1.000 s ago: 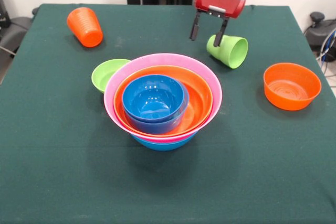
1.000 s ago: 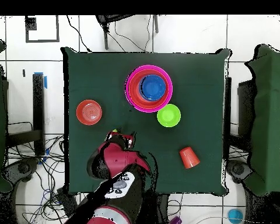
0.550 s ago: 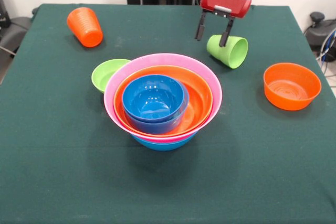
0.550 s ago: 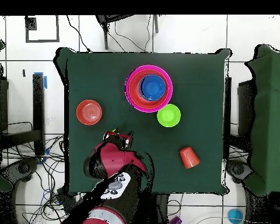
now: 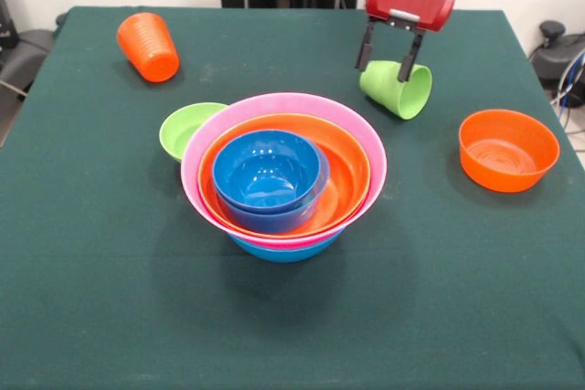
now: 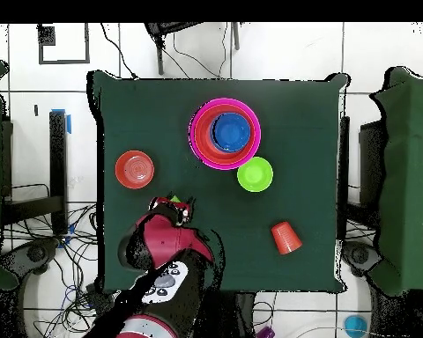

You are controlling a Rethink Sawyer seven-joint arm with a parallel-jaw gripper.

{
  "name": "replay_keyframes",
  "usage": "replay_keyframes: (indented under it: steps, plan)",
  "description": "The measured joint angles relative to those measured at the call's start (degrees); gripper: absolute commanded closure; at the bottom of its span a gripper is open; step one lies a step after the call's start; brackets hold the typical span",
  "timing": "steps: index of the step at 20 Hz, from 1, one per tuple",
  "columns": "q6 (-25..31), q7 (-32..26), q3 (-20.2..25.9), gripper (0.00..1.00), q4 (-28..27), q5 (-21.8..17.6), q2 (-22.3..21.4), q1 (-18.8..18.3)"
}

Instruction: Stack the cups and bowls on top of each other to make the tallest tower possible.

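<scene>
- Broadly, the worktop (image 5: 110, 299) is covered in dark green cloth and carries everything here.
- The arm (image 6: 158, 282) is red and black; seen from above it reaches in over the worktop's edge nearest the robot.
- The tower (image 5: 283, 171) stands near the middle of the worktop: a wide blue bowl at the bottom, only its lower side showing, then a pink bowl (image 5: 285, 105), then an orange bowl (image 5: 347, 180), with a smaller blue bowl (image 5: 268, 173) nested on top. From above it shows as pink rings around a blue centre.
- A lone orange bowl (image 5: 508, 149) sits upright, well apart from the tower, on the right of the front view.
- The hand (image 5: 391, 54) hangs just above the green cup, its two dark fingers (image 5: 366, 47) spread apart and pointing down, one to each side of the cup's closed end; whether they touch it I cannot tell. They hold nothing.
- The green cup (image 5: 398, 89) lies on its side, mouth facing mostly to the right in the front view, behind and to the right of the tower.
- The orange cup (image 5: 148, 46), ribbed, lies tipped over near the far left corner in the front view, well apart from the rest.
- A small green bowl (image 5: 187, 129) sits upright, just beside the tower's pink rim on its left.
</scene>
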Motion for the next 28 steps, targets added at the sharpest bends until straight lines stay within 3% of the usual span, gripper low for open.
replay_keyframes:
  steps: [13, 28]
  plan:
    - [0.9, 0.0, -2.2, 0.00, -2.0, 6.2, 1.7, 6.1]
    - [0.9, 0.0, -4.2, 0.00, -3.3, 8.7, 4.2, 7.9]
